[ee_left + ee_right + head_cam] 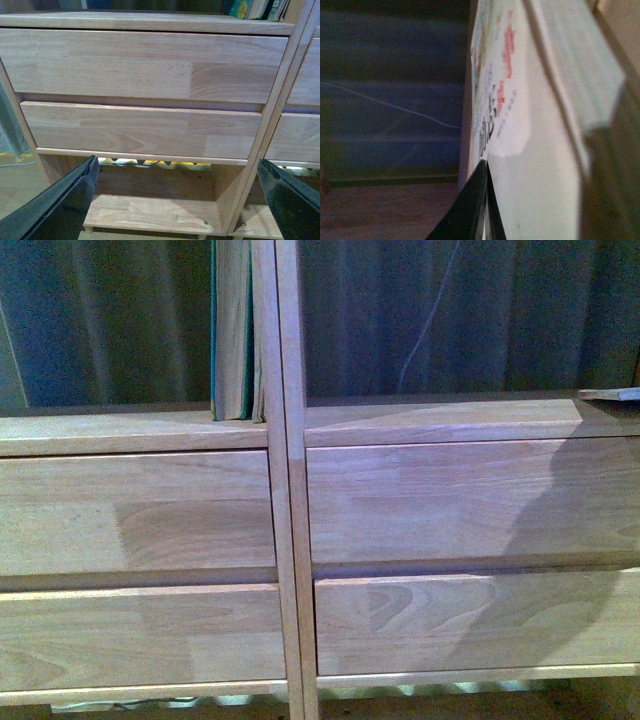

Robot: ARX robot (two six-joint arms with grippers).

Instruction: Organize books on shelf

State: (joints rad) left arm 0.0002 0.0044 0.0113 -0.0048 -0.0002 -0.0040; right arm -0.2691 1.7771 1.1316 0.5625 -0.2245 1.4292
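Observation:
The shelf [290, 540] of light wood fills the front view, drawer fronts on both sides of its vertical post. A teal-covered book [232, 330] stands upright in the left compartment against that post. In the right wrist view the white paperback [535, 150], with red and black lettering, runs close along the camera. My right gripper [487, 175] is shut on it, one black finger [470, 210] flat against its cover. My left gripper [177, 200] is open and holds nothing, in front of the shelf's low open compartment [150, 210].
A pale flat edge [612, 393] pokes in above the right shelf board at the far right of the front view. Dark curtain [450, 320] hangs behind the open-backed compartments. Book bottoms [255, 7] show above the left drawers in the left wrist view.

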